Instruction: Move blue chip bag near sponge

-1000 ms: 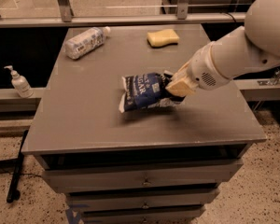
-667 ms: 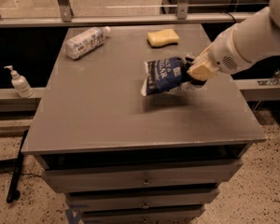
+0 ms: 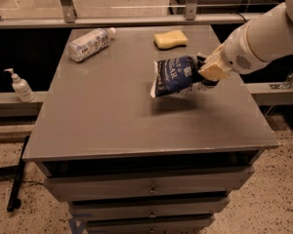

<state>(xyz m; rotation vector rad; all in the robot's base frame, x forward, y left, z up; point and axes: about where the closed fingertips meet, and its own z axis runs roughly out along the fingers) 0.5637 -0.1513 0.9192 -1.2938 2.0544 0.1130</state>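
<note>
Hand (image 3: 205, 71): pale yellow, at the end of a thick white arm (image 3: 259, 38) reaching in from picture-right, over the right half of the bench (image 3: 102, 116); clamped on the right edge of the blue chip bag (image 3: 173, 76). Blue chip bag: directly picture-left of the hand, touching it, crumpled, white lettering facing the camera, held clear of the bench surface with a shadow below. Sponge (image 3: 170, 39): yellow, flat on the bench, beyond the hand toward the far edge and slightly picture-left, near the bag but apart from it. Clear water bottle (image 3: 89, 44): lying on its side at the far corner, well apart to picture-left of the hand. Pump dispenser bottle (image 3: 20, 86): upright on a ledge off the bench, farthest picture-left of the hand. Drawers (image 3: 151, 189): closed, under the benchtop, below the hand.
</note>
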